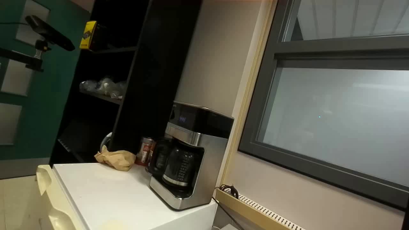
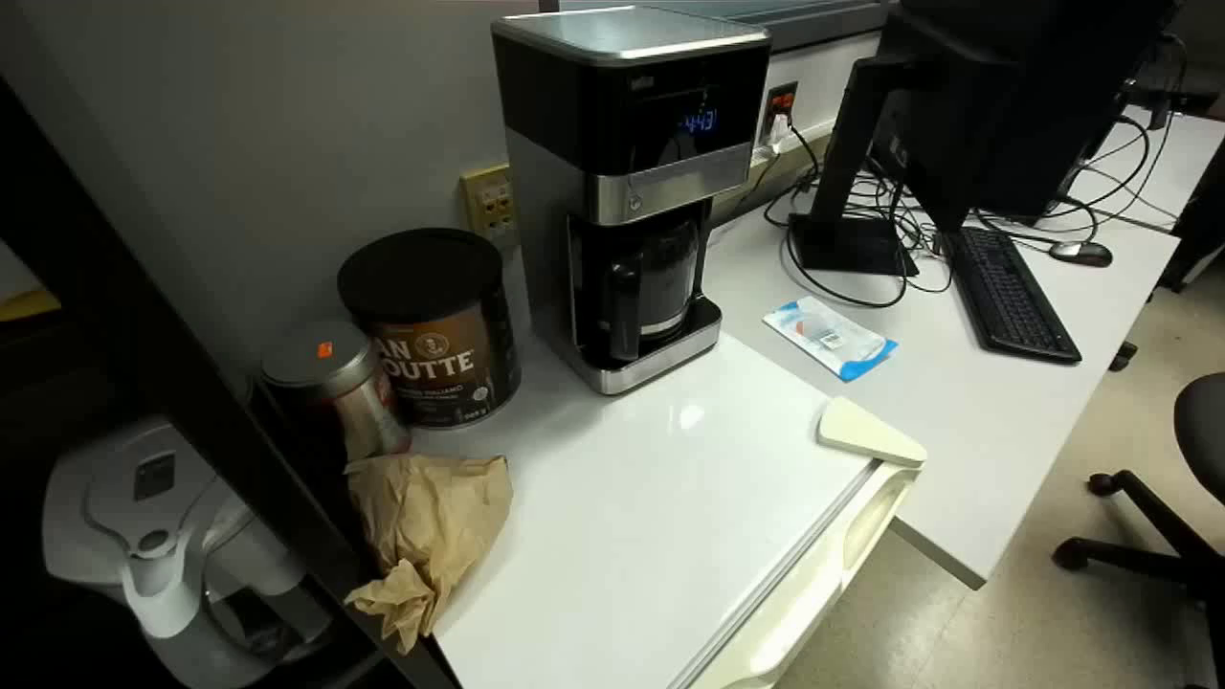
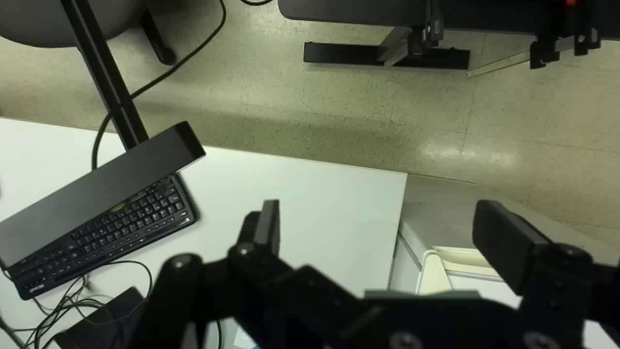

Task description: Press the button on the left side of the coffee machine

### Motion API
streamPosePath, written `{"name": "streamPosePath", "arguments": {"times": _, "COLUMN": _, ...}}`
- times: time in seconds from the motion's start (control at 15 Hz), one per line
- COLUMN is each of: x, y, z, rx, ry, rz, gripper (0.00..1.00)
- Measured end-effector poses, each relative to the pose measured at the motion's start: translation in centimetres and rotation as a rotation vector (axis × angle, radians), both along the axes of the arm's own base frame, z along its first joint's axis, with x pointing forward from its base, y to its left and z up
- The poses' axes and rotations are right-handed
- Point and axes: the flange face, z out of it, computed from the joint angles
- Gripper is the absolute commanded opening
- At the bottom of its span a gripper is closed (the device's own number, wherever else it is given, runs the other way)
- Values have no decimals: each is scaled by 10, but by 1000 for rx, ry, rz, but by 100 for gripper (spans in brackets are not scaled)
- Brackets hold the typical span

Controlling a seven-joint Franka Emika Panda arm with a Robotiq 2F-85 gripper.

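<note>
The coffee machine, black and silver with a lit clock display, stands on a white cabinet top in both exterior views (image 1: pixel 214 163) (image 2: pixel 622 187). Its dark glass carafe (image 2: pixel 660 287) sits inside with the black handle outward. A small round mark shows at the left end of its silver front band; I cannot tell whether this is a button. My gripper (image 3: pixel 378 213) is open and empty in the wrist view, its fingers wide apart above the desk and cabinet edge. The gripper is out of view in both exterior views, and the coffee machine is out of view in the wrist view.
Beside the machine are a large coffee tin (image 2: pixel 431 335), a small reddish can (image 1: pixel 146 150) and a crumpled paper bag (image 2: pixel 431 526). A black shelf (image 1: pixel 156 70) stands beyond. The adjoining desk (image 3: pixel 334 203) holds a keyboard (image 3: pixel 121 232), a monitor (image 2: pixel 967 105), cables and a packet (image 2: pixel 831 337).
</note>
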Motion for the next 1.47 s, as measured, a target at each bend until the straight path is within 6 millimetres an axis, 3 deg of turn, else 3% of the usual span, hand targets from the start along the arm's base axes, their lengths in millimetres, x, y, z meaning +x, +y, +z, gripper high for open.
{"name": "streamPosePath", "arguments": {"times": 1.0, "x": 2, "y": 2, "z": -1, "rx": -2, "ry": -3, "rz": 5, "gripper": 100}}
{"name": "streamPosePath", "arguments": {"times": 1.2, "x": 21, "y": 15, "z": -11, "rx": -20, "ry": -18, "rz": 45, "gripper": 100}}
{"name": "streamPosePath", "arguments": {"times": 1.47, "x": 65, "y": 58, "z": -40, "rx": -72, "ry": -70, "rz": 143, "gripper": 100}}
